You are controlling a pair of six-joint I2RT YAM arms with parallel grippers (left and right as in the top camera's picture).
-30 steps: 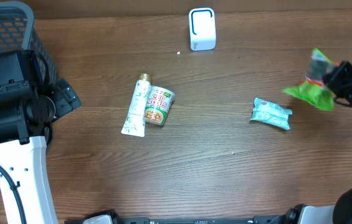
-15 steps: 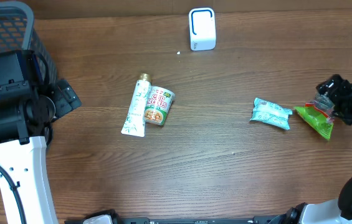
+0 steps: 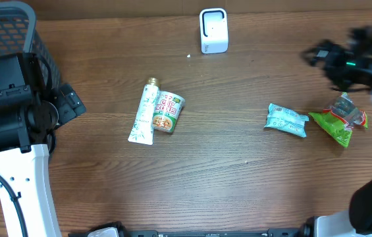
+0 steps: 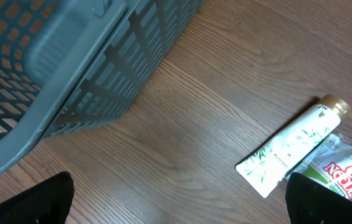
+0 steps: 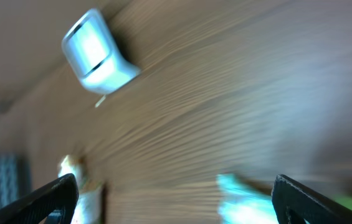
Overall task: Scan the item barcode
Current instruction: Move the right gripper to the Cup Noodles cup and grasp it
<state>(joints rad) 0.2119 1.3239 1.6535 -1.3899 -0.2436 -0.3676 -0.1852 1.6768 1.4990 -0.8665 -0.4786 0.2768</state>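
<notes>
The white barcode scanner (image 3: 213, 30) stands at the table's far edge; in the right wrist view the scanner (image 5: 98, 53) is a blur at upper left. A green snack bag (image 3: 339, 122) lies on the wood at the right, next to a light blue packet (image 3: 287, 120). My right gripper (image 3: 318, 56) hovers open and empty above and behind the bag, blurred by motion. Seen from its wrist, the right gripper (image 5: 179, 202) has its jaws wide apart with the blue packet (image 5: 244, 202) beneath. My left gripper (image 4: 179, 205) is open and empty beside the basket.
A white tube (image 3: 143, 113) and a cup of noodles (image 3: 168, 112) lie side by side at the middle left. The grey mesh basket (image 3: 8, 26) fills the far left corner, and my left gripper (image 3: 72, 104) sits in front of it. The tube (image 4: 291, 146) shows right of the left fingers.
My right gripper lowered the green bag to the table beside the blue packet, opened, and rose away toward the far left. The left arm has not moved.
</notes>
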